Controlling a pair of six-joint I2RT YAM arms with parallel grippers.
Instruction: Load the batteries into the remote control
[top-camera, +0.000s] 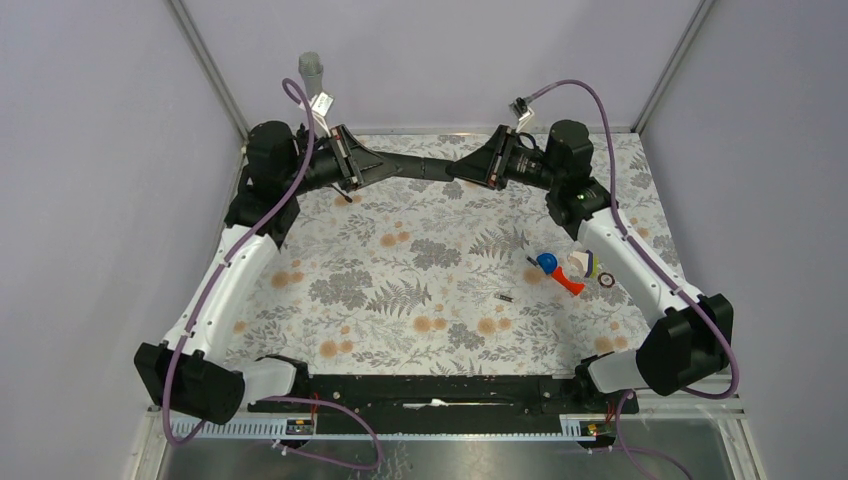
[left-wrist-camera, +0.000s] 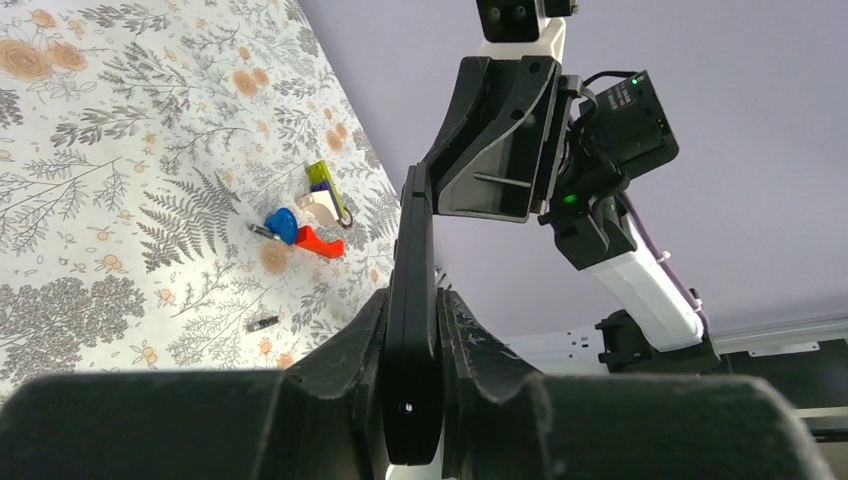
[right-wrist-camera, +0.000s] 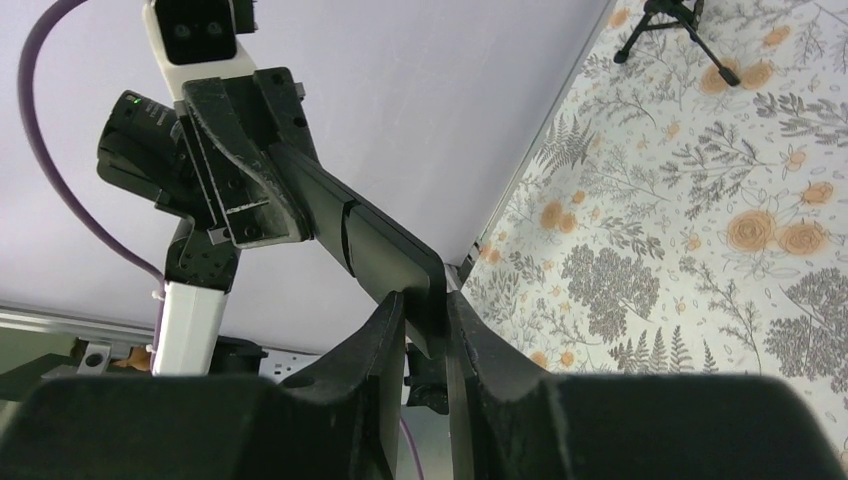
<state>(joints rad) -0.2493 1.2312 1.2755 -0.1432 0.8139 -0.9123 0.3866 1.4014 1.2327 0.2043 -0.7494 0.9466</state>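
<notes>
One remote control, left tool, right tool clamping

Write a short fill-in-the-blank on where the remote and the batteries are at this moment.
1. The left gripper and right gripper each grip one end of the ___.
2. The batteries lie on the ___, outside both grippers.
3. The toy pieces lie to the robot's ___ of the batteries.
Missing words: remote control; table; right.

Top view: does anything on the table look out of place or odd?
Two batteries lie loose on the table, far from the remote control, which the left gripper and right gripper hold in the air. Nothing looks spilled or damaged.
</notes>
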